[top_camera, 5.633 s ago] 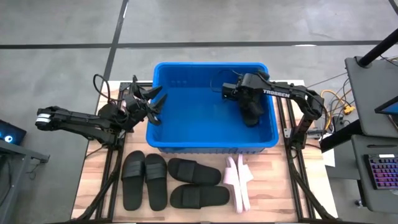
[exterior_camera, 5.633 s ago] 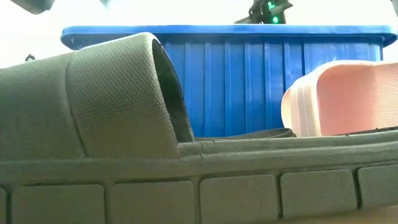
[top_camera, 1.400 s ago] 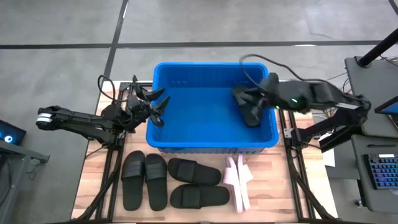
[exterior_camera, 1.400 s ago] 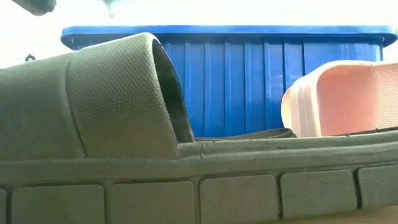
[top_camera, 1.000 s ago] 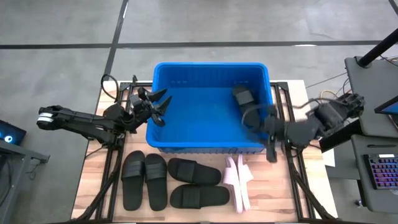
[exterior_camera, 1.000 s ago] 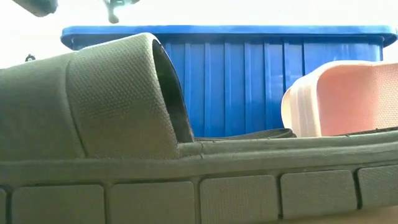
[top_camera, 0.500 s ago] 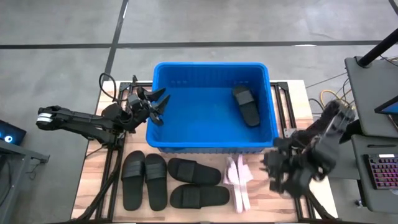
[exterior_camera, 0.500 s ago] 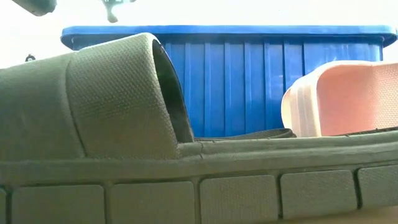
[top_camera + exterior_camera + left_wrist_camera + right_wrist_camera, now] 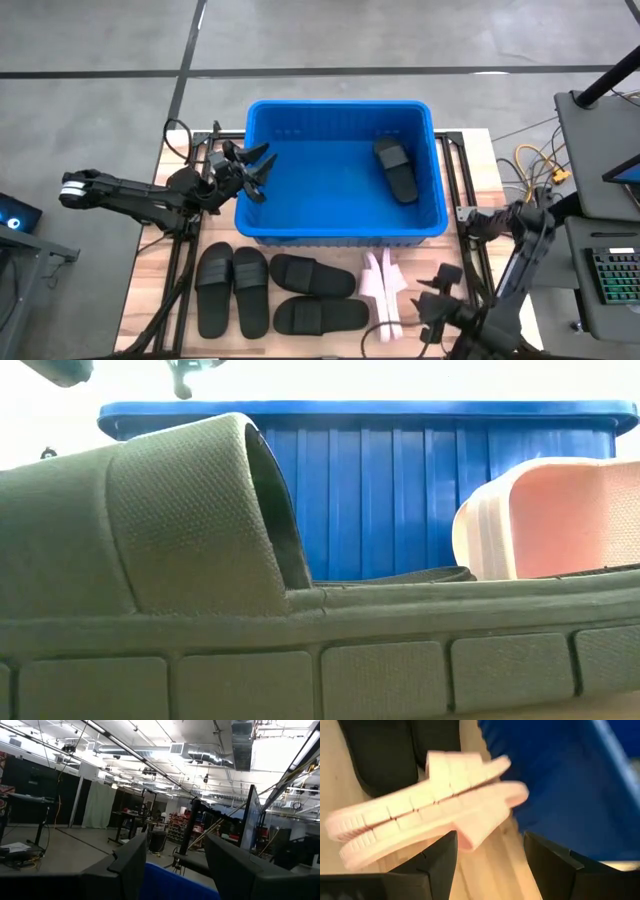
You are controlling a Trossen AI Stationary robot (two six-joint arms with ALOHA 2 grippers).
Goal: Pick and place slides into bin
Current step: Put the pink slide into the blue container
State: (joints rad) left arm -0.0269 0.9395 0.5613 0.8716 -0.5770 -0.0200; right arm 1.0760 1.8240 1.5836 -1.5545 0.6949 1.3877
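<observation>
Large bright blue rectangular plastic bin at counter centre, one black rubber slide inside. Pale pink rubber slide pair on edge before it, long axis toward bin. Right gripper just beside, jaws spread, empty, nearer. Left gripper at the bin's left rim, jaws part-open, empty.

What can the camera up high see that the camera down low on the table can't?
Only the high view shows inside the blue bin, where one black slide lies. It also shows both arms: the left gripper open at the bin's left rim, the right gripper open near the pink slides.

Only the low view shows the ribbed outside wall of the bin and a black slide's strap from very close.

Both show the bin, black slides and pink slides.
</observation>
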